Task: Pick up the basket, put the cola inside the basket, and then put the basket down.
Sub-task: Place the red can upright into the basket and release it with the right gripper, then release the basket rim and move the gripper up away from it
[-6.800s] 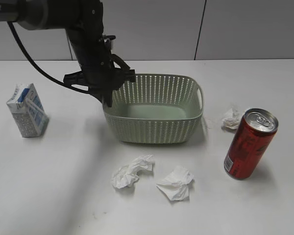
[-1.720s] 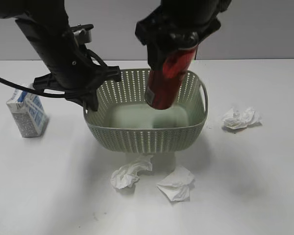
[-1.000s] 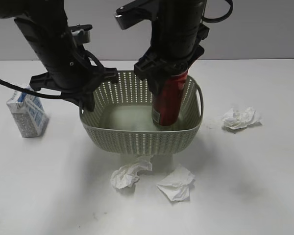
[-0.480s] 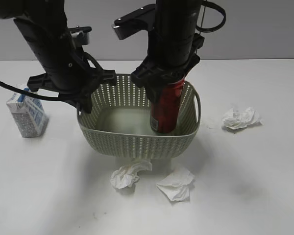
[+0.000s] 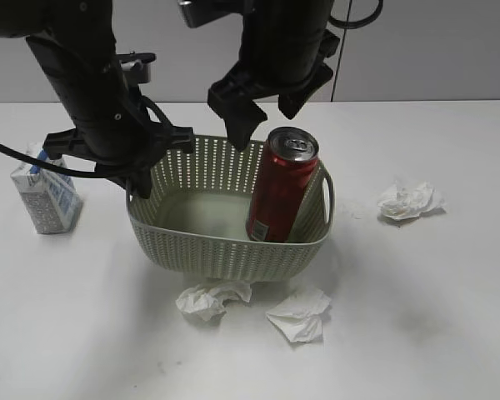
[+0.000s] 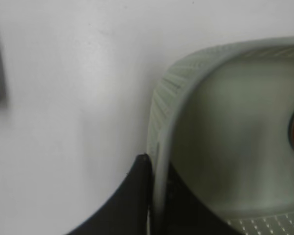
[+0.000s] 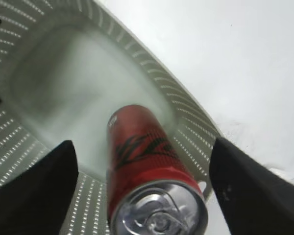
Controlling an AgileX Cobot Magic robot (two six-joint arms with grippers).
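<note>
The pale green basket hangs tilted a little above the table, its left rim clamped by my left gripper. In the left wrist view the gripper has one finger outside and one inside the basket wall. The red cola can stands leaning inside the basket at its right end. My right gripper is open just above the can and apart from it. In the right wrist view the can sits between the spread fingers of that gripper, over the basket's floor.
A blue-and-white carton stands left of the basket. Two crumpled tissues lie in front of the basket, one partly under it. Another tissue lies at the right. The table is white.
My right gripper lowered the can into the basket, let go of it and rose above it with its fingers spread. The basket shifted slightly left and toward the front.
</note>
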